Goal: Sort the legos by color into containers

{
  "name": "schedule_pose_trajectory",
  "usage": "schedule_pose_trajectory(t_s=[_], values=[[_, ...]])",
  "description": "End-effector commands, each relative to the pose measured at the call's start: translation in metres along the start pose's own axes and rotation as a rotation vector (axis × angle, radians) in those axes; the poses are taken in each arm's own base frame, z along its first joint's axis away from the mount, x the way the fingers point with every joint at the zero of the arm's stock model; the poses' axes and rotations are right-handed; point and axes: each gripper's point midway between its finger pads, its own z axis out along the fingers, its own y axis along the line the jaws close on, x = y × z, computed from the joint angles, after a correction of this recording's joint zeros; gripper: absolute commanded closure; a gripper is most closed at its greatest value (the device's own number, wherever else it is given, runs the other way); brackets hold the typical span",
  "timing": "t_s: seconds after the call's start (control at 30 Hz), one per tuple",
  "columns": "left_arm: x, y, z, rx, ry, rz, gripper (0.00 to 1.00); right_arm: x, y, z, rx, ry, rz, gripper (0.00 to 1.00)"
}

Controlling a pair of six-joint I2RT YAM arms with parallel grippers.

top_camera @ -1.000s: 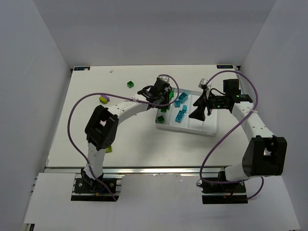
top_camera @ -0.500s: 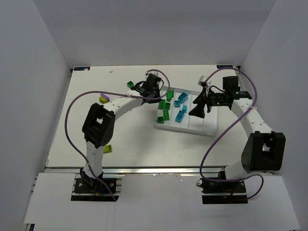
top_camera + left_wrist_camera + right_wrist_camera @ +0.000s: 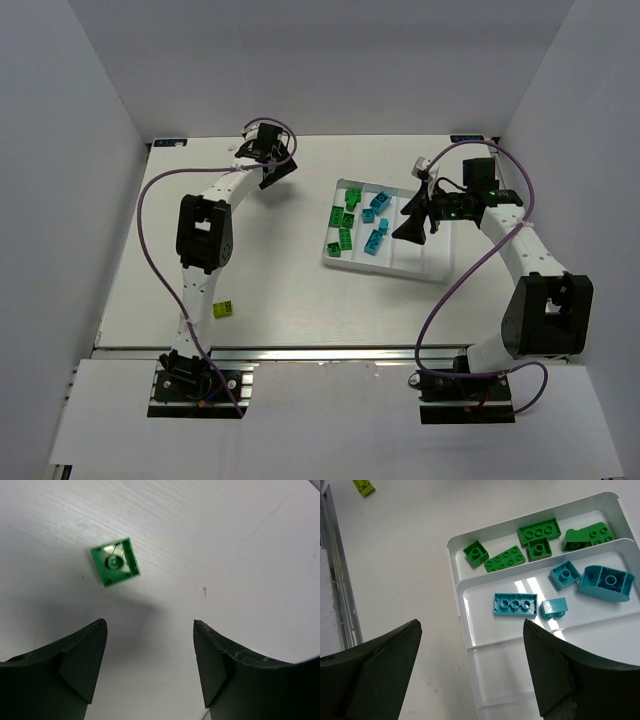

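The left gripper (image 3: pixel 277 170) is at the far part of the desk (image 3: pixel 280 285), at about 11 o'clock from the desk centre in the top view. In its wrist view the left gripper (image 3: pixel 149 625) is released: the two dark fingers stand well apart and nothing is between them. One dark green lego (image 3: pixel 115 562) lies alone on the bare desk, at about 11 o'clock from the gap between the fingers. It touches neither finger. It is a small square brick, a little turned, and the face with a round shape in the middle looks up.

The right gripper (image 3: pixel 412 228) hangs over the white tray (image 3: pixel 432 276), which lies at about 3 o'clock from the desk centre. This gripper is released too. In the right wrist view its fingers (image 3: pixel 380 660) are spread wide and hold nothing.

In the tray, six dark green legos (image 3: pixel 504 559) lie in the outer compartment, the one on the tray's 9 o'clock side in the top view. Four cyan legos (image 3: pixel 515 604) lie in the compartment just beside it, behind a low ridge. The colours are not mixed there.

A lime lego (image 3: pixel 224 309) lies on the desk at about 8 o'clock from the centre, well apart from the tray, near the front edge.
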Motion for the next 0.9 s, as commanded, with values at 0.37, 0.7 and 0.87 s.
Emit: schedule_pose_trajectory(t_s=[0.37, 0.7, 0.87], values=[[-0.031, 0.034, 0.046, -0.135, -0.081, -0.014, 0.22, -0.008, -0.005, -0.003, 0.031, -0.021, -0.054, 0.12], [-0.021, 0.042, 0.071, -0.120, -0.038, -0.036, 0.38, -0.011, -0.005, -0.008, 0.053, -0.022, -0.065, 0.11], [-0.013, 0.039, 0.070, -0.087, -0.003, -0.046, 0.57, -0.012, -0.005, -0.011, 0.062, -0.023, -0.070, 0.11]])
